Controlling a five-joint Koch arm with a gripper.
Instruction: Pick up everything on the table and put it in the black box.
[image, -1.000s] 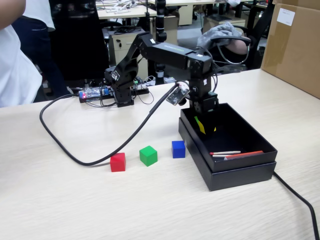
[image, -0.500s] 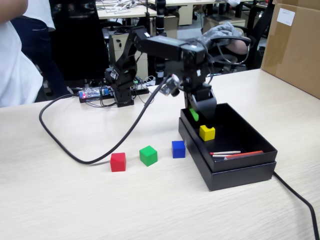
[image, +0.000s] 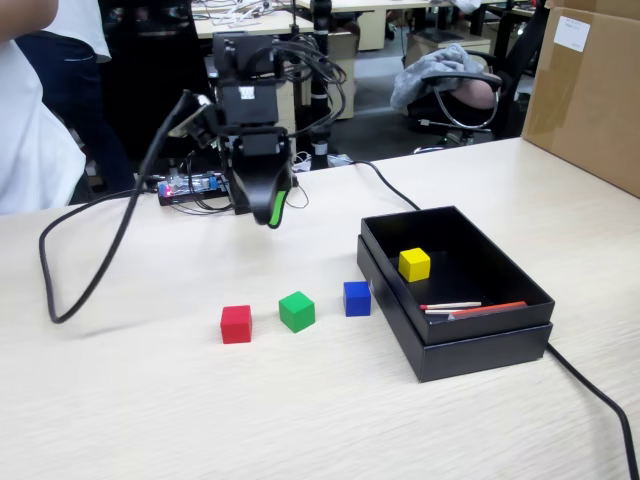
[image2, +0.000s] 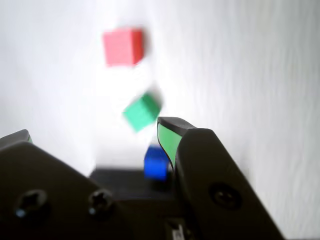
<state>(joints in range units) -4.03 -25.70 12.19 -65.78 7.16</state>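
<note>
On the beige table (image: 150, 400) a red cube (image: 236, 324), a green cube (image: 297, 311) and a blue cube (image: 357, 298) lie in a row left of the black box (image: 470, 350). A yellow cube (image: 414, 264) sits inside the box. My gripper (image: 268, 215) hangs above the table behind the row, apart from every cube. In the wrist view my gripper (image2: 95, 129) is open and empty, with the red cube (image2: 123, 46), green cube (image2: 142, 112), blue cube (image2: 155, 162) and the box edge (image2: 125, 182) blurred beyond it.
Thin red and white sticks (image: 470, 308) lie in the box. A black cable (image: 90, 270) loops on the left and another (image: 590, 390) runs off right of the box. A circuit board (image: 190, 187) sits by the arm's base. A cardboard box (image: 590, 90) stands far right.
</note>
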